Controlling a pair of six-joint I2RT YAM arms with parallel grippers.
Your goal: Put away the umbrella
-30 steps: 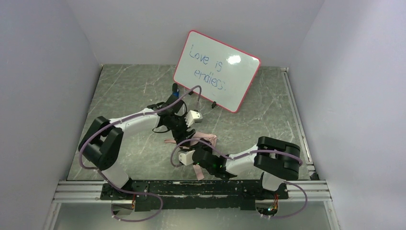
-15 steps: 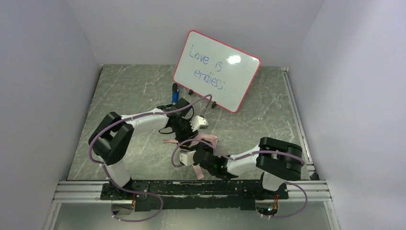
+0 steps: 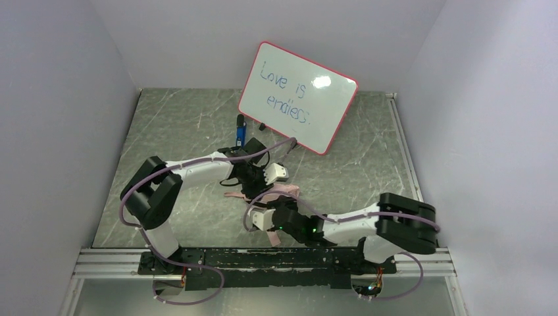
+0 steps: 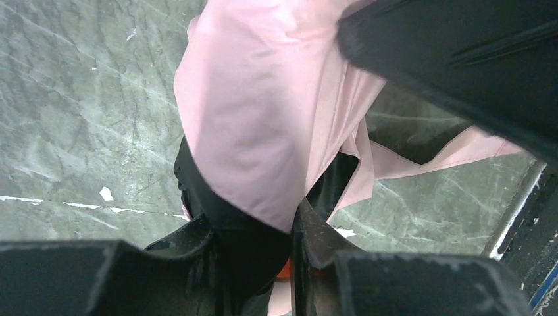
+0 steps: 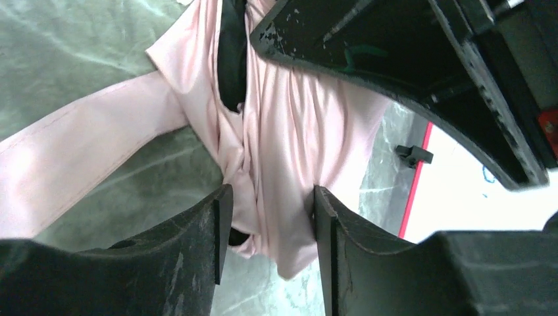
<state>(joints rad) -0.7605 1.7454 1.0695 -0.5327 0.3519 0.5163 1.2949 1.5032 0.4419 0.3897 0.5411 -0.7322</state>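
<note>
I read the left tool (image 4: 253,240) as closed to a narrow gap. Its fingers (image 4: 316,243) pinch a black part of the umbrella (image 4: 263,118) together with a fold of its pale pink canopy. Ahead of the fingertips the canopy rises as one broad sheet. A thinner pink flap trails off to the tool's right, over the grey marbled desk (image 4: 79,99).

The right tool (image 5: 270,224) is opening around a gathered bundle of the same fabric, with a clear space beside the left finger. Just ahead of it a black strip shows between the folds, though I cannot tell whether it is rib or shaft. A long pink panel lies flat on the desk to the tool's left. The left arm's black tool body sits close ahead and to the right.

From the top camera, the umbrella lies crumpled between the two tools, which face each other across it. Well beyond them stands the red-framed whiteboard (image 3: 299,95), tilted, with a blue marker (image 3: 241,131) near its lower corner.
</note>
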